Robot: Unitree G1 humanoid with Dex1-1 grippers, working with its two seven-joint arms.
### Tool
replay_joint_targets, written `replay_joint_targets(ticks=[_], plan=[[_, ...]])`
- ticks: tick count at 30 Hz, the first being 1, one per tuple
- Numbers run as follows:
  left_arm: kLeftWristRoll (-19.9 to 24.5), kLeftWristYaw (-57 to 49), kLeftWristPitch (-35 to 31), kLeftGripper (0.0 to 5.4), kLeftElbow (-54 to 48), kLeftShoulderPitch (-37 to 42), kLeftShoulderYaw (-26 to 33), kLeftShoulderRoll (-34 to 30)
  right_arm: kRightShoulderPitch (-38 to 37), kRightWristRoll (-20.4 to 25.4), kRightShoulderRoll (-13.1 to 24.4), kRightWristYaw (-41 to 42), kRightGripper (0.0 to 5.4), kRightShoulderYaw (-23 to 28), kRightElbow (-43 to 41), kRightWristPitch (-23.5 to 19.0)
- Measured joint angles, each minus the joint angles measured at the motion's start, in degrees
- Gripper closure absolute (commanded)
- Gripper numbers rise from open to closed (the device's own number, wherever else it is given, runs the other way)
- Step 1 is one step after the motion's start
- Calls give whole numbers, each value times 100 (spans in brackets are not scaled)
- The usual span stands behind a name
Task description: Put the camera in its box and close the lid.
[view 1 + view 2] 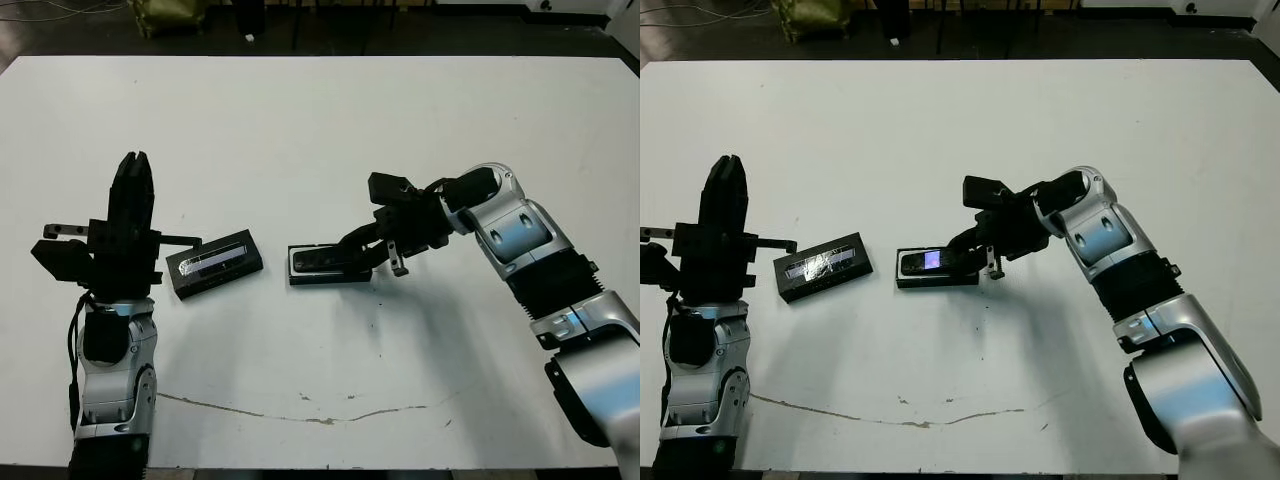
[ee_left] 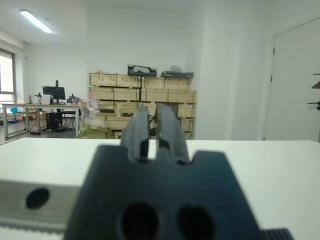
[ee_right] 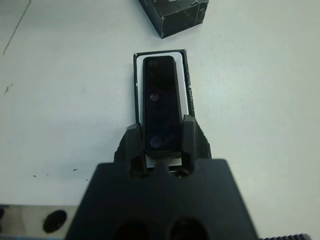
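Note:
The camera [image 3: 161, 100], a slim black bar with round lenses, lies lengthwise in the box [image 3: 136, 75], a shallow black tray with white lining showing around it. My right gripper [image 3: 160, 131] is shut on the camera's near end, one finger on each long side. The lid [image 1: 215, 262], black with a glossy window strip, lies flat on the table just left of the box [image 1: 298, 279], a small gap between them. My left gripper [image 1: 133, 168] is raised off the table to the left of the lid, pointing forward, fingers [image 2: 137, 127] shut and holding nothing.
A thin dark crack line [image 1: 300, 412] runs across the white table near its front edge. The table's far edge [image 1: 320, 57] borders a dark floor. The left wrist view shows shelves of wooden crates [image 2: 140, 95] beyond the table.

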State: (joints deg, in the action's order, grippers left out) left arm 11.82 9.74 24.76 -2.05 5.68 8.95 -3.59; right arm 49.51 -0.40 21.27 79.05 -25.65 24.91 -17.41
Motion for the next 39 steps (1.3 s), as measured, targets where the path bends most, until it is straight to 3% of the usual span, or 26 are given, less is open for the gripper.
replay_joint_targets(ticks=[6, 21, 25, 32, 35, 39], plan=[[14, 5, 19, 540, 5, -8, -4, 5, -123, 84, -119, 16, 329, -51, -546, 309], [37, 35, 23, 540, 13, -14, -8, 7, -216, 322, -17, -45, 2, 173, -884, 407], [38, 37, 29, 540, 20, -13, -8, 7, -216, 404, 32, -51, 2, 227, -916, 357], [79, 52, 31, 540, 41, -13, -4, 7, -300, 711, 167, -429, 2, 748, -1323, -157], [102, 69, 31, 540, 46, -13, 22, -3, -487, 1042, 281, -740, 2, 1195, -1659, -631], [88, 158, 85, 540, 146, -24, 161, -184, -1057, 1537, 352, -1437, 40, 2019, -2253, -834]])
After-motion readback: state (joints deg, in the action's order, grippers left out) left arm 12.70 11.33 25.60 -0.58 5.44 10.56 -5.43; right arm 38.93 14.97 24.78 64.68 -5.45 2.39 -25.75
